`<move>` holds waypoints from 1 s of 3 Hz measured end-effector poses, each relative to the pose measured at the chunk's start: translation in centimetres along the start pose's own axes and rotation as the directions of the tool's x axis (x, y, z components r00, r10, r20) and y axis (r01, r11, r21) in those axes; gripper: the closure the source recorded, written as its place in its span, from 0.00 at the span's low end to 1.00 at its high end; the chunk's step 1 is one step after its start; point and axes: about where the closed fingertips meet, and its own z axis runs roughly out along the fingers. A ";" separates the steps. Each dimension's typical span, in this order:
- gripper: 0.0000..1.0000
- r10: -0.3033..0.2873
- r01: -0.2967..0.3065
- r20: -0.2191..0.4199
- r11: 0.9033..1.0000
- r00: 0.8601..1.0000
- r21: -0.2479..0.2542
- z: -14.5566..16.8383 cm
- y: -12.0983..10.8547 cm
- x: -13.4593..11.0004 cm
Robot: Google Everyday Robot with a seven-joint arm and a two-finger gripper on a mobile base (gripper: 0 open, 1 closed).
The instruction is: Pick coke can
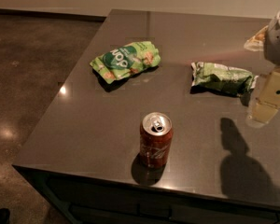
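- Small red cylindrical coke can, silver top with pull tab: stands upright near the front edge of the dark grey glossy bench, about mid-width. Nothing touches it. With free space all round, you have both side walls to close on.
- Two crumpled green snack bags lie flat further back. The brighter green bag with white lettering is back-left of the can, and the duller green foil bag is back-right. Both are well apart from the can, so neither should crowd your approach.
- One finger of the gripper shows at the far right, partly hidden behind the arm.
- Pale cream-coloured gripper: hangs at the right edge of the view, just beside the right end of the duller bag and well apart from the can. Its dark shadow falls on the bench to the right of the can, which suggests it is raised off the surface.
- The gripper is fully spread.
- Judgement: early in the task, can untouched. Your next move calls for travel left and toward the front edge, coming level with the can's middle.
- Risk: the can looks tall and light and sits close to the edge, so a glancing touch could tip it or push it off the front
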 end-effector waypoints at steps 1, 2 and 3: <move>0.00 0.000 0.000 0.000 1.000 1.000 0.000 0.0 0.0 0.0; 0.00 -0.048 0.051 0.066 0.998 0.997 -0.041 0.7 1.9 -1.3; 0.00 -0.134 0.152 0.185 0.984 0.973 -0.087 1.6 6.3 -3.8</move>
